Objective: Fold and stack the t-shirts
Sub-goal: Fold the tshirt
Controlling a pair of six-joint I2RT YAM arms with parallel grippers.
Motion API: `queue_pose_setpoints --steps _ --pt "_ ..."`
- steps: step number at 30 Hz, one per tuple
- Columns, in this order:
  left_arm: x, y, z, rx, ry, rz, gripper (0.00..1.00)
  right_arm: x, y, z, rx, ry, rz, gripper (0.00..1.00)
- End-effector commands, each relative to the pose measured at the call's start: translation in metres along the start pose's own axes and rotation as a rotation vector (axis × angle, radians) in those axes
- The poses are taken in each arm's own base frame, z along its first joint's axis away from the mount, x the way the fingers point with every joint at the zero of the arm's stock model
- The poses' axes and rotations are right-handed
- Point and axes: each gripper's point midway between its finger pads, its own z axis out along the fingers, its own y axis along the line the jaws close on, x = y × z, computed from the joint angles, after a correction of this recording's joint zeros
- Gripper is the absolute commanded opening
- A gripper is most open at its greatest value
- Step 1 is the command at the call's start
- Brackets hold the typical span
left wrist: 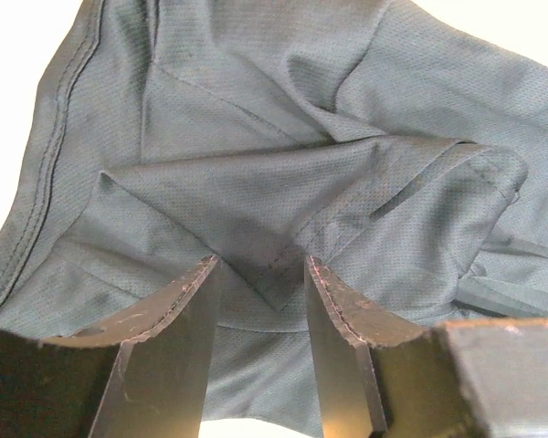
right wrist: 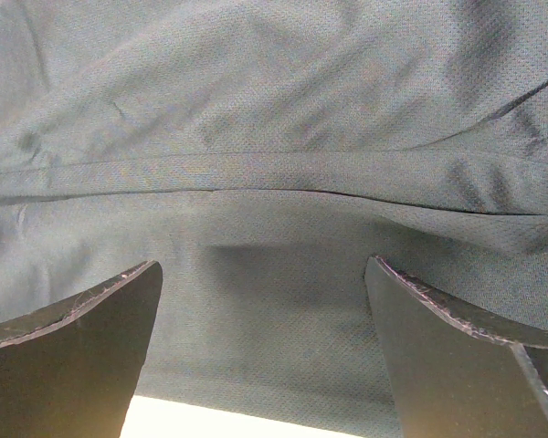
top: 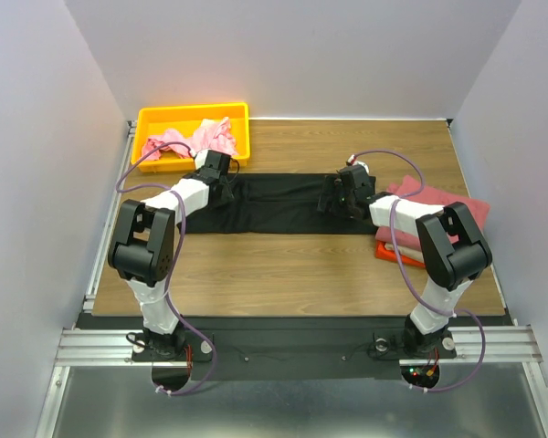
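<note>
At the far left, parked in a yellow bin (top: 146,119): a light pink shirt (top: 187,140), crumpled and unfolded, probably kept out of the way there until its turn.

Just in front of the bin, poised over the left end of the black shirt (top: 279,205): the left claw (top: 221,175), with fingers (left wrist: 178,310) part-way apart and a folded corner of cloth lying in the gap, not clamped as far as can be seen. Placed so, most likely, to take hold of that end.

Across the middle of the bench (top: 283,274), stretched long and narrow from left to right: the black shirt itself, with sides seemingly turned in already, so judged about midway through its fold. Laid flat and drawn out lengthwise, presumably to keep the layers smooth for folding end over end.

Above the right part of that strip: the right claw (top: 336,196), spread wide open, with fingertips (right wrist: 100,310) just over a seam line, gripping nothing. Set opposite the left claw, probably for handling both ends together.

At the right edge of the bench, just beyond the black strip: a folded rose-red shirt (top: 443,199) lying on an orange shirt (top: 390,253), with only a sliver of orange visible at the near side. Kept close at hand, very likely as the stack meant to receive the black shirt once folded.
</note>
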Motion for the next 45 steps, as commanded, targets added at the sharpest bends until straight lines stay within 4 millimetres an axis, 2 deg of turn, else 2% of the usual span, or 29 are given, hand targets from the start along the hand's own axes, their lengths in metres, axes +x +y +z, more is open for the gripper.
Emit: queue_pose_setpoints --steps 1,3,4,6,10,17,19,28,33,36,37,38,39,43,45 --pt "-0.016 -0.009 0.001 0.024 -0.035 0.012 0.50 0.041 -0.032 0.004 0.108 0.121 -0.030 1.00" --pt "-0.018 -0.009 0.003 0.018 -0.038 0.021 0.41 0.041 -0.032 0.004 0.109 0.120 -0.031 1.00" --pt "-0.020 -0.010 0.004 0.018 -0.040 0.032 0.28 0.042 -0.033 0.004 0.111 0.123 -0.036 1.00" --pt "-0.019 -0.011 0.006 0.019 -0.035 0.044 0.22 0.041 -0.034 0.004 0.118 0.121 -0.037 1.00" --pt "-0.025 -0.012 0.005 0.011 -0.045 0.041 0.01 0.042 -0.036 0.004 0.127 0.122 -0.042 1.00" --pt "-0.050 -0.004 -0.009 -0.046 -0.113 0.011 0.00 0.044 -0.038 0.005 0.135 0.129 -0.048 1.00" --pt "-0.058 -0.008 -0.011 -0.034 -0.128 0.009 0.00 0.044 -0.039 0.006 0.139 0.131 -0.050 1.00" --pt "-0.084 -0.007 0.002 -0.084 -0.148 0.005 0.00 0.046 -0.040 0.006 0.146 0.137 -0.060 1.00" --pt "-0.103 -0.019 0.008 -0.055 -0.196 0.028 0.00 0.047 -0.042 0.008 0.153 0.142 -0.064 1.00" --pt "-0.107 -0.021 0.013 -0.070 -0.191 0.033 0.11 0.046 -0.041 0.009 0.153 0.142 -0.066 1.00" --pt "-0.107 -0.020 0.014 -0.080 -0.188 0.031 0.21 0.044 -0.042 0.007 0.157 0.136 -0.069 1.00" --pt "-0.108 -0.019 0.014 -0.087 -0.191 0.026 0.34 0.043 -0.043 0.007 0.161 0.132 -0.068 1.00" --pt "-0.111 -0.018 0.014 -0.096 -0.197 0.021 0.40 0.043 -0.043 0.006 0.162 0.132 -0.066 1.00" --pt "-0.125 -0.017 0.000 -0.095 -0.226 -0.010 0.56 0.041 -0.041 0.003 0.153 0.126 -0.065 1.00" --pt "-0.128 -0.019 -0.011 -0.070 -0.237 -0.028 0.74 0.040 -0.042 0.003 0.159 0.121 -0.064 1.00"
